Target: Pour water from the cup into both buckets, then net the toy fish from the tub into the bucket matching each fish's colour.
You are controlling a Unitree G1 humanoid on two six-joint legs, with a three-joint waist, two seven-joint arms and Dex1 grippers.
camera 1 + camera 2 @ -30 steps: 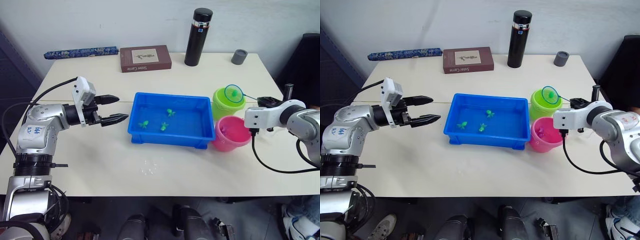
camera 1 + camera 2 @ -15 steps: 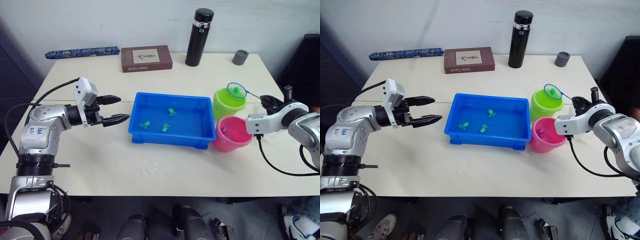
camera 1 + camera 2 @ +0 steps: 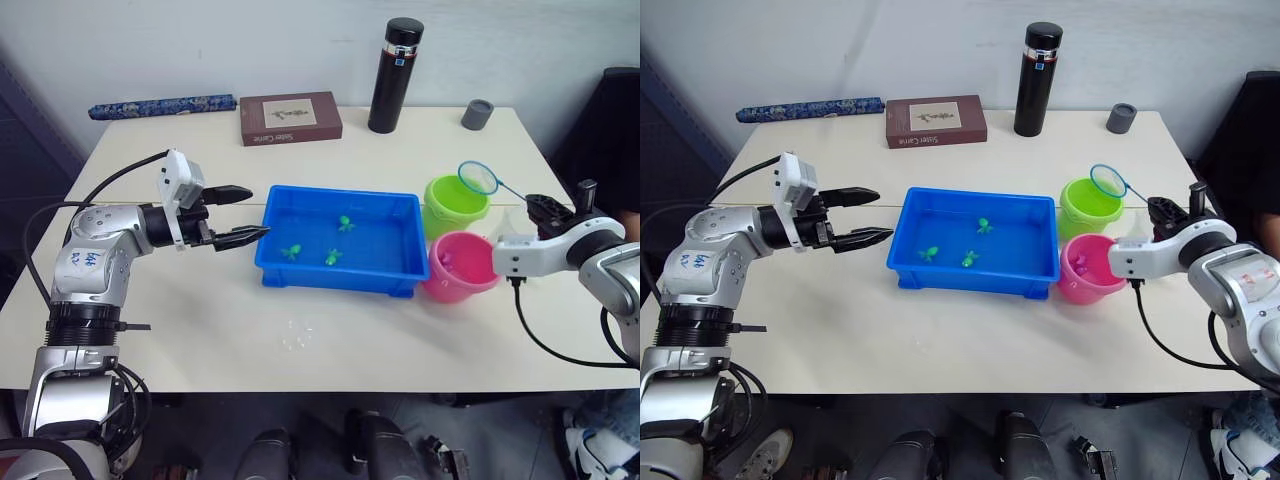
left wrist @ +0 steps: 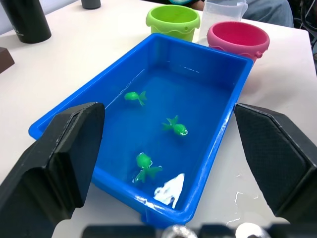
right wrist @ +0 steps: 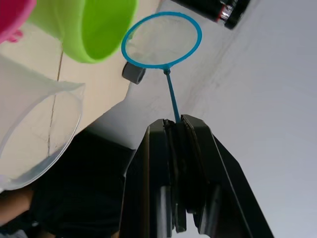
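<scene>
Eye views: shallow bright blue rectangular plastic tub (image 3: 300,268) sits mid-bench on the pale bench (image 3: 200,330), three tiny green plastic toy fish (image 3: 291,250) floating in it, no pink ones left there, so netting looks partly done; lime green round plastic bucket (image 3: 452,202) and pink round plastic bucket (image 3: 462,265) stand touching the tub's right end, close so the carry is short; right hand (image 3: 545,205) clamped on the thin stick of the small blue-rimmed round net (image 3: 478,178), hoop raised over the green bucket; left hand (image 3: 243,213) fingers apart, pointing at the tub's left wall, likely placed to steady it; tall black flask (image 3: 391,74), small grey cup (image 3: 478,113), brown book (image 3: 290,117) at back. Left wrist view: black fingers (image 4: 64,148) spread either side of the tub, not touching it; clear plastic measuring cup (image 4: 221,14) behind the buckets. Right wrist view: fingers (image 5: 153,173) pinched shut on the stick, hoop looks empty, clear cup just beside the green bucket
</scene>
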